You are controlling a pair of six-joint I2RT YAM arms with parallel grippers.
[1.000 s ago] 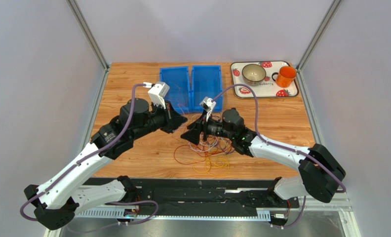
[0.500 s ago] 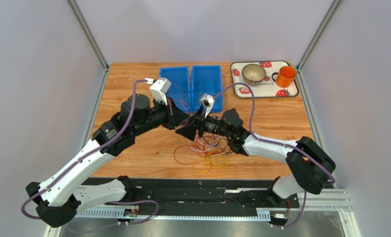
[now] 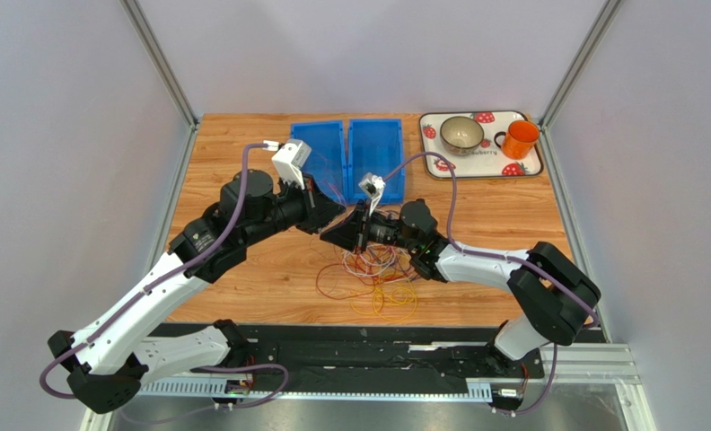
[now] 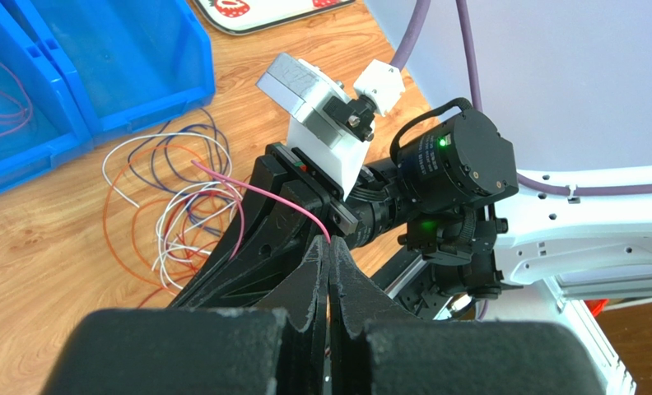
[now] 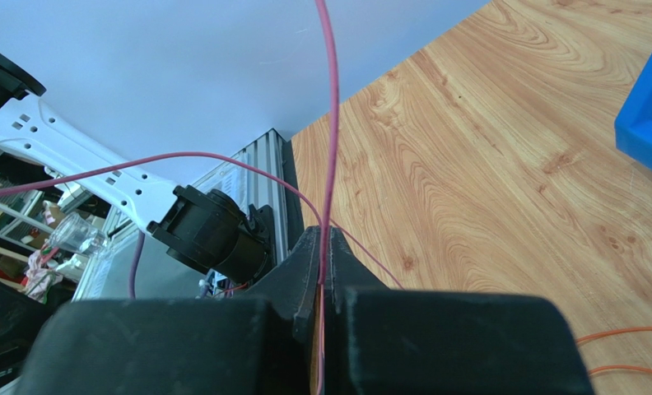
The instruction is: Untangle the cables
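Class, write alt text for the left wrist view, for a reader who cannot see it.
The left arm's black fingers, shut, pinch a thin pink cable above a wooden table; beyond, a tangle of white, orange and dark wires, blue plastic bins and the right arm.

I see bright, even light with faint shadows; wrist views warp at the edges, left gripper (image 4: 329, 247) slightly soft.

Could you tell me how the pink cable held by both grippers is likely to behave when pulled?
Probably floppy: the pink cable arcs loosely away from the left gripper. Likely very light: it looks hair-thin against the right gripper. It may snag, since it seems to lead down into the tangled cables.
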